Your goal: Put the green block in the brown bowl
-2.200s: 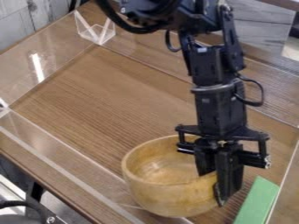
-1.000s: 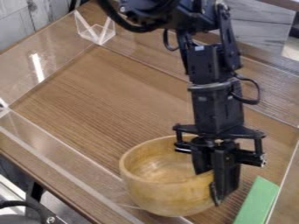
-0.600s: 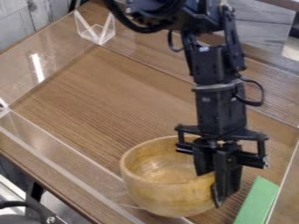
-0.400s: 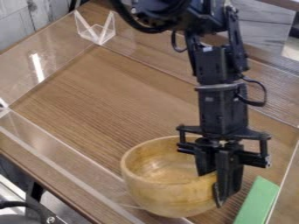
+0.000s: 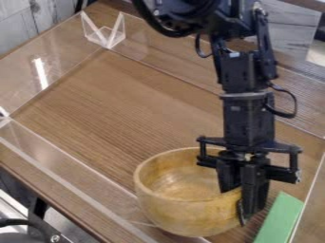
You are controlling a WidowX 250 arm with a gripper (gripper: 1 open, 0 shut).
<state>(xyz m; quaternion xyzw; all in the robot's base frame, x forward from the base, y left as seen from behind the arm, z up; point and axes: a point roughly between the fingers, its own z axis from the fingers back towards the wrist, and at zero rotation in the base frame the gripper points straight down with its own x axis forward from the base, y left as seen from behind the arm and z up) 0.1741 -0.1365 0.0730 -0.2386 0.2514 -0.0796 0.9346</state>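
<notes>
The brown bowl (image 5: 191, 195) is a round light wooden bowl at the bottom centre of the table. A flat green block (image 5: 282, 220) lies on the wood at the bottom right, just right of the bowl. My gripper (image 5: 250, 211) hangs from the black arm, pointing down, with its fingers astride the bowl's right rim, one inside the bowl and one outside. It is shut on the rim, with the bowl's wall between the fingers. The tips stand close beside the block's left edge; whether they touch it I cannot tell.
A clear plastic wall (image 5: 51, 157) fences the wooden table (image 5: 114, 104) on the left and front. A small clear stand (image 5: 102, 30) sits at the far back left.
The arm and gripper have drifted slightly to the right, toward the green block. The bowl has moved with them; the block stays where it was.
</notes>
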